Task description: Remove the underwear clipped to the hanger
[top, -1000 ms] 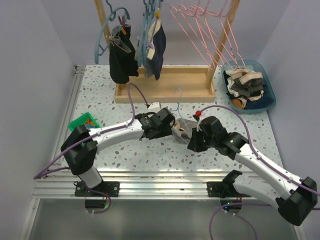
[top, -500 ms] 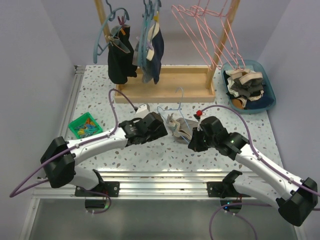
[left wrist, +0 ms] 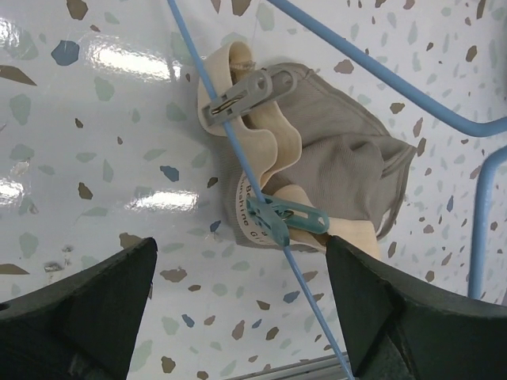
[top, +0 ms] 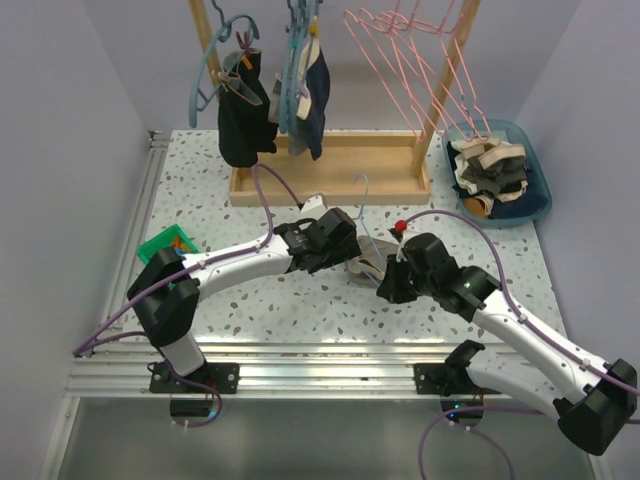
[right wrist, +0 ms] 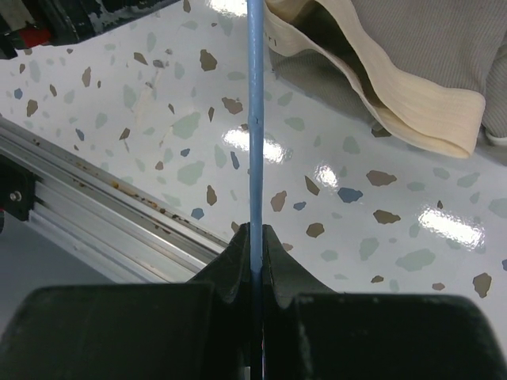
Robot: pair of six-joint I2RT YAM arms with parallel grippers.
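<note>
lying bunched, grey underwear (left wrist: 341,170) is clipped; right gripper (right wrist: 255,234) pinches hanger (right wrist: 253,119), left gripper (left wrist: 240,257) spread.

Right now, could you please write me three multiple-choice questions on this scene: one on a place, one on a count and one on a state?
1. Where does the underwear lie?
A. lifted in the air
B. on the floor
C. on the table

2. How many clips pin it to the hanger?
A. one
B. two
C. five

3. What is the state of the right gripper?
A. shut on the hanger
B. wide open
C. shut on the underwear

Answers:
1 C: the left wrist view shows the cloth resting on the speckled surface.
2 B: one grey clip and one teal clip sit on the blue wire.
3 A: in the right wrist view its fingers close around the blue wire.
</note>
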